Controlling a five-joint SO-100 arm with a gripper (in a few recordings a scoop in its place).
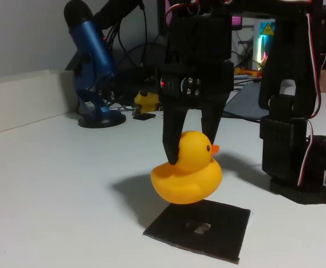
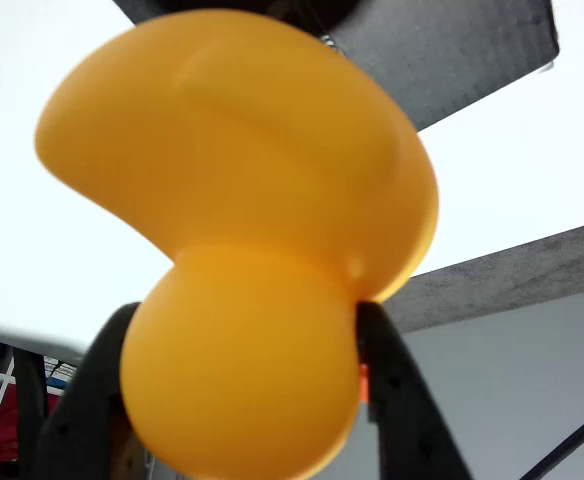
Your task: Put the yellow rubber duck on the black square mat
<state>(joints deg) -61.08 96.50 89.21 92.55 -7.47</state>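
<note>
In the fixed view, the black gripper (image 1: 190, 146) pointed straight down and was clenched on the head of the yellow rubber duck (image 1: 186, 177), one finger at each side of it. The duck hung upright in the air, its orange beak toward the right of the picture, directly above the black square mat (image 1: 199, 228) and not touching it. The mat lay flat on the white table (image 1: 57, 190), with a small pale mark at its centre just under the duck. Behind the mat, toward the back left, a blue microphone (image 1: 90, 61) stood on a round base. To the right of the mat stood the arm's black base (image 1: 297, 145).

In the wrist view, the duck (image 2: 242, 250) was very close, the two dark fingers (image 2: 397, 400) pressed against either side of its head. Beyond the duck, the mat (image 2: 452, 50) showed at the top of the picture.
</note>
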